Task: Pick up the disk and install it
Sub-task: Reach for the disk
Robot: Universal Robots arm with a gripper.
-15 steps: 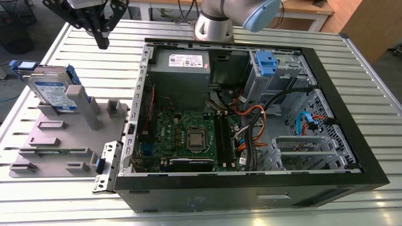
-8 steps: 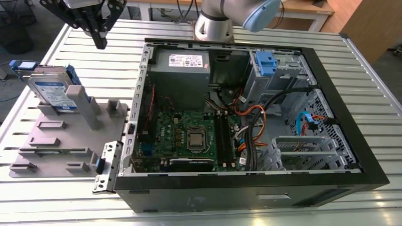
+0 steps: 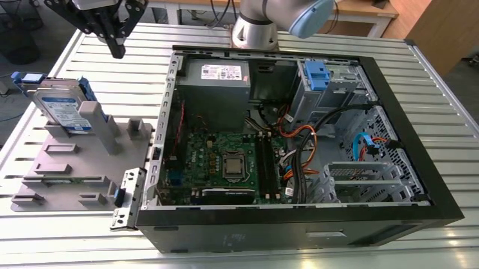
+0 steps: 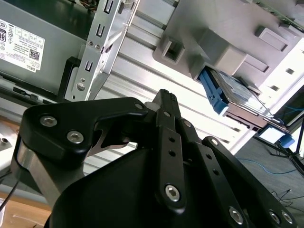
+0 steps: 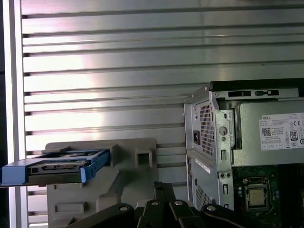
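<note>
Gripper [image 4: 164,95] looks pinched shut with nothing in it, hanging over the slatted table [image 3: 441,84] near the disk [image 3: 61,106] but not touching it, so the pick isn't done yet. The disk sits propped on edge in a grey stand [image 3: 75,168] on the exterior view's left, probably so it's easy to grab by the sides. The case [image 3: 419,185] lies flat with its panel off, which leaves the bays reachable from above
</note>
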